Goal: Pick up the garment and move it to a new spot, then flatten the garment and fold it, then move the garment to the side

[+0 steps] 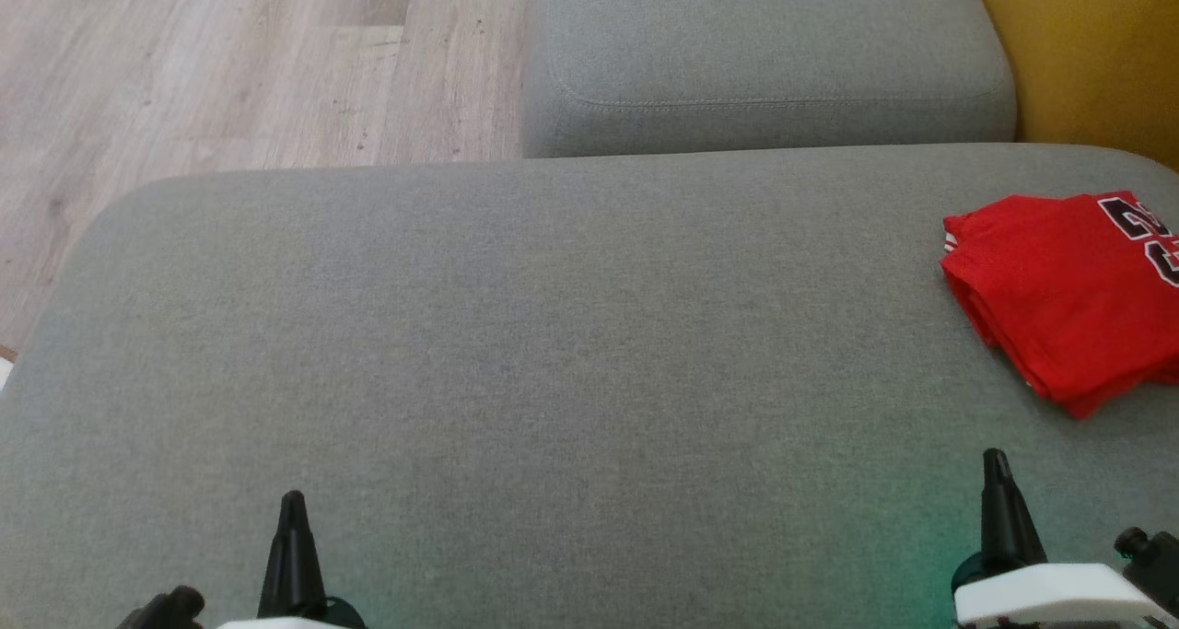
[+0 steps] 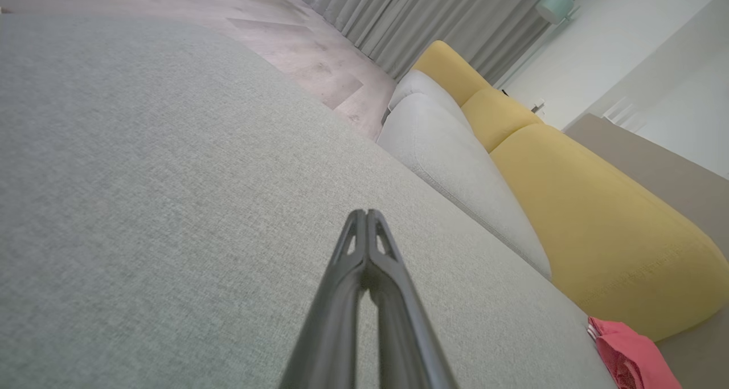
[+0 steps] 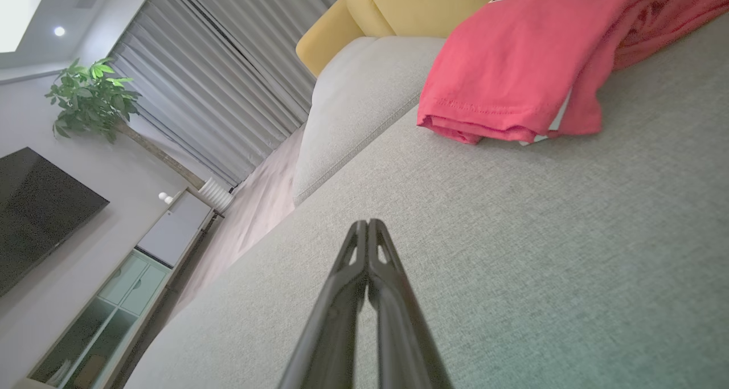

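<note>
Though folded — one garment (image 1: 1059,297), two grippers (image 1: 293,500) (image 1: 995,459)

This is a home living room. A broad grey sofa seat (image 1: 553,334) spreads across the head view, with pale wood-plank floor (image 1: 230,67) at eleven o'clock and a yellow back cushion (image 1: 1096,49) at one o'clock. In the right wrist view, long grey curtains (image 3: 228,81) hang at eleven o'clock and a leafy potted plant (image 3: 94,95) stands at ten. A dark flat television (image 3: 40,212) hangs on the wall at nine, with a low cabinet (image 3: 165,235) with glass doors at eight. A round spotlight (image 3: 59,31) glows in the ceiling.
</note>
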Available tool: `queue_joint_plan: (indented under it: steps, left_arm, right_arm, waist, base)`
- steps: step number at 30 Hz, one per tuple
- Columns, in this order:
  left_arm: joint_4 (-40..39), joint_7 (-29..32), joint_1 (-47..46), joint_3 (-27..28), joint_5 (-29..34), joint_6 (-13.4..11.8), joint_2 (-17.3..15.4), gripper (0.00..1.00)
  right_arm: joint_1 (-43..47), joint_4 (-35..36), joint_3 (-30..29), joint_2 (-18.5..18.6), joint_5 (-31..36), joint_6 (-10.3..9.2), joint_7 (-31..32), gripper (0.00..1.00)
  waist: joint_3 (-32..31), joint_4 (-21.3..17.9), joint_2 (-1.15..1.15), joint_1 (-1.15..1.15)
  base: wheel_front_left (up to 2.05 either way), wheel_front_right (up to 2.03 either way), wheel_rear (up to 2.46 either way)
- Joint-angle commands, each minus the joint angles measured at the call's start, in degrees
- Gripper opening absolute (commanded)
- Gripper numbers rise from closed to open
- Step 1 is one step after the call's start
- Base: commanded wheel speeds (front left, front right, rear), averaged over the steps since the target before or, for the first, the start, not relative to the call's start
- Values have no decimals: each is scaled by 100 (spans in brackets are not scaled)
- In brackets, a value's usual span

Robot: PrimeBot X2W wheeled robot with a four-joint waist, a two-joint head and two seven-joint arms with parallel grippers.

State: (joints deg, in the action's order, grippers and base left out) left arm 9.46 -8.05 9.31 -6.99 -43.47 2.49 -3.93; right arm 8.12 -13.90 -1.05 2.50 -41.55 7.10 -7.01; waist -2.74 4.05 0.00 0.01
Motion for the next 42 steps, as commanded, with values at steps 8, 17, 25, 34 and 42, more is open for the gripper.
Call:
queue_joint_plan:
  steps: [8,17,25,34,42]
  left_arm:
    - [-79,144,-414,237,-639,76,-84,0]
    - [-2,303,-581,357,-1317,140,-90,0]
    - [61,433,-715,457,-1856,191,-92,0]
    - [132,582,-866,572,-2457,248,-92,0]
    - [196,716,-1000,677,-2991,299,-90,0]
  right_arm:
    - [-421,137,-27,107,-656,18,140,0]
    - [-571,116,-80,115,-1341,21,302,0]
    - [-691,99,-124,120,-1887,24,433,0]
    - [-826,80,-177,124,-2498,26,582,0]
    - [-946,63,-225,126,-3041,29,717,0]
  waist:
    - [33,-45,0,0]
    - [72,-99,0,-1]
    - [103,-143,0,-1]
    - [138,-191,0,-1]
    - [169,-235,0,-1]
  base:
    - [0,0,0]
    - [0,0,0]
    - [0,0,0]
    - [0,0,0]
    - [0,0,0]
